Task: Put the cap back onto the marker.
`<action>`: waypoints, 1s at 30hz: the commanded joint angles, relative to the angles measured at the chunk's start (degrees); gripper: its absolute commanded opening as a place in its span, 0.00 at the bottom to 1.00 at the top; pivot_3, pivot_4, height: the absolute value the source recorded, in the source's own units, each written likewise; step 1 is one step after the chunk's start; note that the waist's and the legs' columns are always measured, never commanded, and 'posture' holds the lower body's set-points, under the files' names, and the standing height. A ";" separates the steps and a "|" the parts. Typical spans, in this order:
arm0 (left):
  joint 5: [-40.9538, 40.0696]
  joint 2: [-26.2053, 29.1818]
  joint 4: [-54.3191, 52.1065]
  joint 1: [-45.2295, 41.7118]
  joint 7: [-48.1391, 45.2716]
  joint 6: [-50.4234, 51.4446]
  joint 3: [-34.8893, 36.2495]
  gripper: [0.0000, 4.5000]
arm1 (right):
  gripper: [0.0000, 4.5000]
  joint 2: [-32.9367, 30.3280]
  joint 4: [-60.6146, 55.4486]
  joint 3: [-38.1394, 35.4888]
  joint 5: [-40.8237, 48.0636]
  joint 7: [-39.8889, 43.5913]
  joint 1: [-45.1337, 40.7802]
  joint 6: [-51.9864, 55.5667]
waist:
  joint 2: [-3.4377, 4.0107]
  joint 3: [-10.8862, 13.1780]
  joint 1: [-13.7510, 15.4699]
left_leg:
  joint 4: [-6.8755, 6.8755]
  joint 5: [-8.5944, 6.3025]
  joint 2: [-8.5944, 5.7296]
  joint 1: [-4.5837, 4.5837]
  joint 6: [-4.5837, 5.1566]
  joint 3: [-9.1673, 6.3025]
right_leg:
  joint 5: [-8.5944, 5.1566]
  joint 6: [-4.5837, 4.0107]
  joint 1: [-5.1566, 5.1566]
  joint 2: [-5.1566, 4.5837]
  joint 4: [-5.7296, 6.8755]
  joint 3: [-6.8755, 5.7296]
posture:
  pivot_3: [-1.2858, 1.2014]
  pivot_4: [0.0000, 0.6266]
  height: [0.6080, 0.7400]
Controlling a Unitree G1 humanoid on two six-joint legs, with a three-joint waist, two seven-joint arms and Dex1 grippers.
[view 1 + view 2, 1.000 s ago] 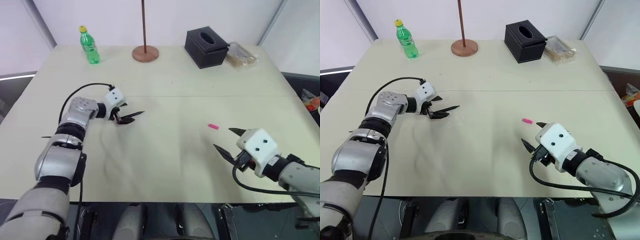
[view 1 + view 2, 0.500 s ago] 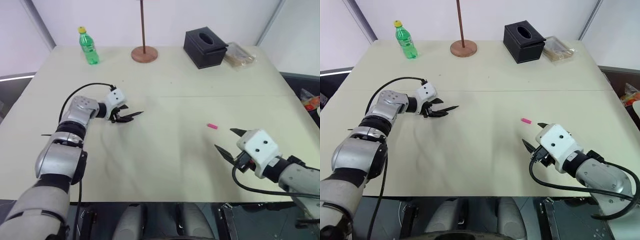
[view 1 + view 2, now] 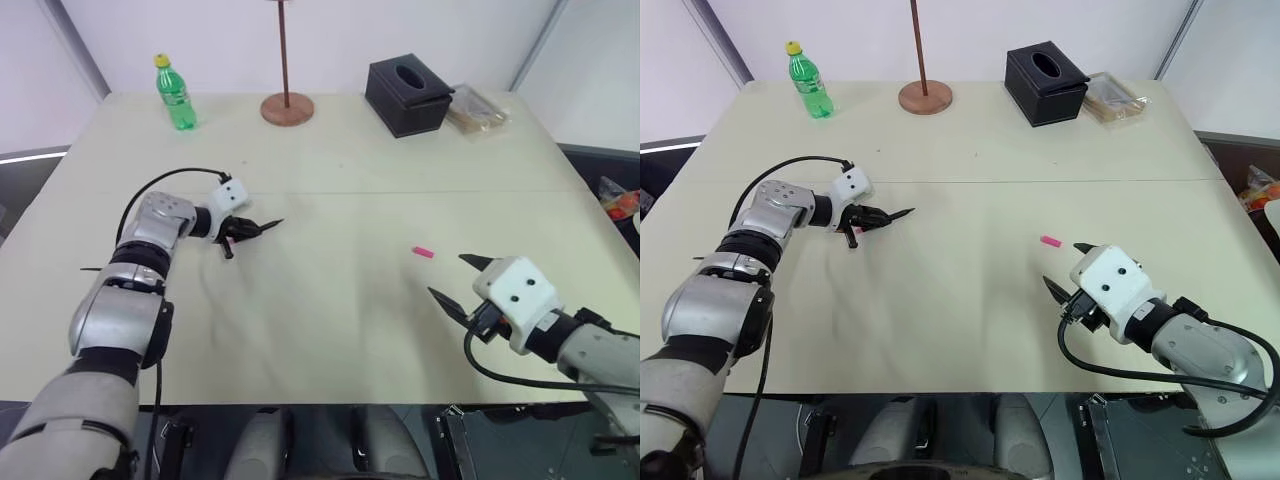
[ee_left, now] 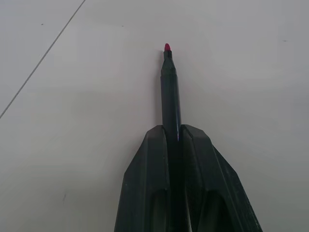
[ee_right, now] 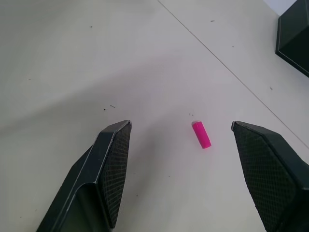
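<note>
Left wrist view is showing the left gripper clamping its two black fingers tight on the marker, a slim dark pen-like stick, with the barrel poking out ahead of the fingertips and the bare pink tip at the far end. From the head camera that gripper is sitting low over the left half of the pale cream table, the marker pointing roughly toward the middle.

The cap, a tiny bright pink plastic cylinder, is lying loose on the table over on the right side, well apart from the marker. The right gripper is hovering just short of it, jaws spread wide and holding nothing; in the right wrist view the cap is sitting on the tabletop between and beyond the two fingers.

So I'm reading this as marker grabbed, cap pickup not done yet. The next bit is probably the fiddly one: the right gripper needs to be coming down around that little cap and pinching it so its open end is staying free. Then both arms are bringing the pieces together, lining the cap up with the pink tip.
</note>
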 commanded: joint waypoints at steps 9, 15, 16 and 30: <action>-4.62 -0.99 -18.62 0.19 -10.26 -0.14 0.77 0.01 | 0.75 0.61 17.68 1.58 0.47 4.98 -7.62 -11.07 | -0.09 0.05 0.22 | 0.03 0.00 0.00 -0.07 0.00 0.00 | 0.00 0.00 -0.01 -0.05 -0.02 0.00 | 0.52 0.24 1.00; -6.64 0.18 -33.98 4.61 -12.29 3.82 0.02 0.01 | 0.75 0.35 32.52 6.11 -1.53 9.22 -12.53 -20.20 | -0.05 0.05 -0.17 | 0.00 0.00 0.02 -0.05 0.00 0.04 | 0.00 0.00 -0.04 -0.03 -0.03 0.05 | 0.52 0.24 1.00; -6.88 0.42 -35.73 5.24 -12.41 4.50 -0.05 0.01 | 0.75 0.44 34.17 6.68 -1.80 9.54 -13.35 -21.27 | -0.05 0.06 -0.26 | -0.01 0.00 0.04 -0.05 0.00 0.05 | 0.00 0.00 -0.06 -0.03 -0.02 0.06 | 0.52 0.24 1.00; -9.63 4.17 -54.15 15.19 -9.53 13.53 0.48 0.01 | 0.75 1.46 61.35 14.63 -5.36 16.88 -29.74 -34.57 | -0.01 0.08 0.10 | 0.02 0.00 0.06 -0.06 -0.01 0.06 | 0.01 -0.01 -0.09 -0.05 0.00 0.09 | 0.52 0.24 1.00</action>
